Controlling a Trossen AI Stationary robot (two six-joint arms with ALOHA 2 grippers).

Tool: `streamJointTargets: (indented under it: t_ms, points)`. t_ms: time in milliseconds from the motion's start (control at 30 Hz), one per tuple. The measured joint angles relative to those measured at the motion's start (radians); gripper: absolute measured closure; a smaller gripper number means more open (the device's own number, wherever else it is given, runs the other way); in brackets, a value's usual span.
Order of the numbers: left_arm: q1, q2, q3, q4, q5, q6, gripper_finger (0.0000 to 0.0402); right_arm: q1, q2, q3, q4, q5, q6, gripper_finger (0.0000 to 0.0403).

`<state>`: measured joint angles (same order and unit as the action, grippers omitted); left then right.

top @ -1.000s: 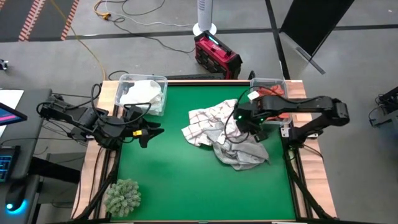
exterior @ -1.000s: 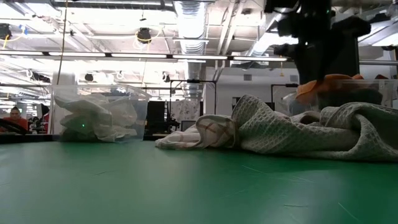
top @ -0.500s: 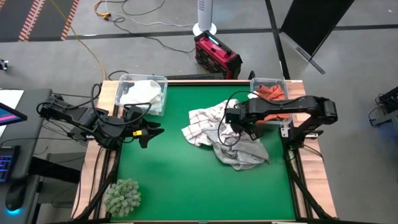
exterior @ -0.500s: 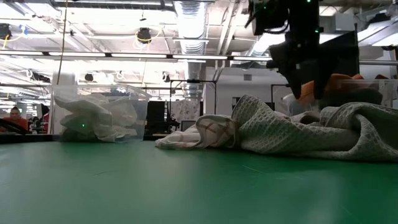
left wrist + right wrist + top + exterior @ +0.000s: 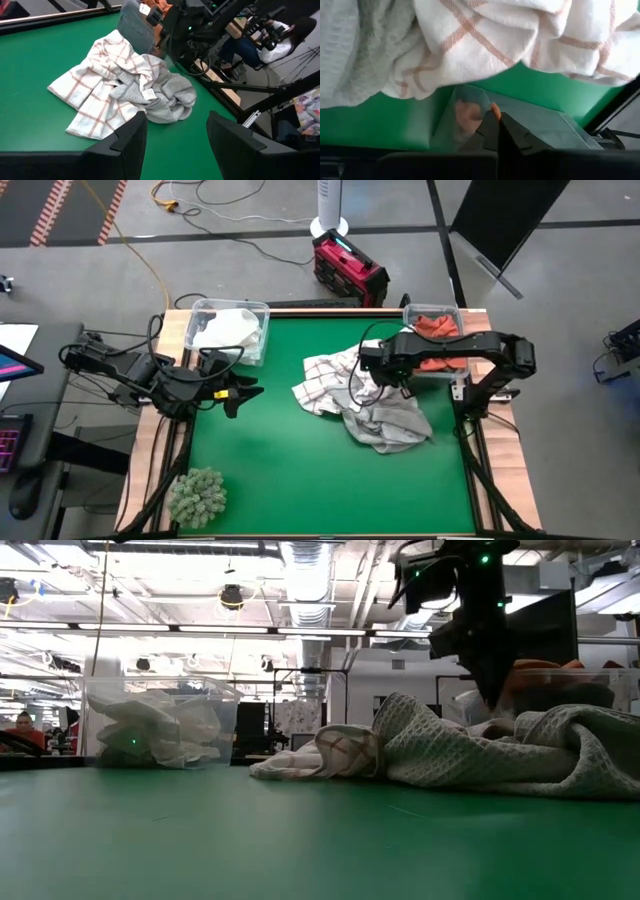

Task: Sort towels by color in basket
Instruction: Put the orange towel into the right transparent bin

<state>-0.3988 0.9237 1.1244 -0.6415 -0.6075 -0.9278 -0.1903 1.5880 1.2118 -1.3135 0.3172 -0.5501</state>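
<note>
Two clear bins sit at the counter's far edge: one (image 5: 205, 308) with white towels (image 5: 228, 330), one (image 5: 432, 311) with rust-orange towels (image 5: 433, 328). Two towels lie loose mid-counter, one grid-checked (image 5: 325, 378), one grey (image 5: 388, 425). One fuzzy green clump (image 5: 197, 496) rests at the near-left corner. Two arms.

We see a table (image 5: 270, 470) with a flat, matt green top and a pale wood edge. On the green top lies a soft checked towel (image 5: 325, 380) of thin, smooth cloth, and touching it a grey towel (image 5: 390, 425) with a bumpy, waffle-like weave. At the table's far corners stand two bins of clear, shiny plastic (image 5: 205, 310). One holds crumpled white cloth (image 5: 228, 330), the other rust-orange cloth (image 5: 436, 327). By the table's near corner sits a fuzzy grey-green clump (image 5: 197, 496).
</note>
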Motion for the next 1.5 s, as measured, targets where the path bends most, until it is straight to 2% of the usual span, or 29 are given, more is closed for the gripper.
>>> streamJointTargets:
  t_ms: [167,400,633,800,1000,1200,1300,1500]
  points:
    - [0.000,0.000,0.000,0.002,-0.034,-0.002,0.0207,-0.002,-0.069,0.031,-0.006,0.000,0.027,0.0381]
    - [0.000,0.011,0.000,0.008,-0.147,-0.003,0.0207,-0.063,-0.226,0.107,-0.044,0.001,0.227,0.0385]
    - [0.001,0.028,0.000,0.032,-0.167,0.004,0.0207,-0.194,-0.373,0.112,-0.113,0.068,0.422,0.0384]
    - [0.000,0.052,0.000,0.107,-0.162,0.064,0.0207,-0.330,-0.417,0.104,-0.122,0.086,0.464,0.0382]
    - [0.000,0.093,0.000,0.207,-0.160,0.160,0.0207,-0.478,-0.417,0.011,-0.016,0.079,0.442,0.0382]
    - [0.000,0.124,0.000,0.244,-0.160,0.163,0.0207,-0.556,-0.432,-0.117,0.058,0.073,0.434,0.0382]
    - [0.000,0.132,0.000,0.254,-0.160,0.164,0.0207,-0.590,-0.457,-0.195,0.147,0.066,0.435,0.0382]
    - [0.000,0.147,0.000,0.261,-0.147,0.160,0.0207,-0.639,-0.463,-0.298,0.298,-0.049,0.464,0.0381]
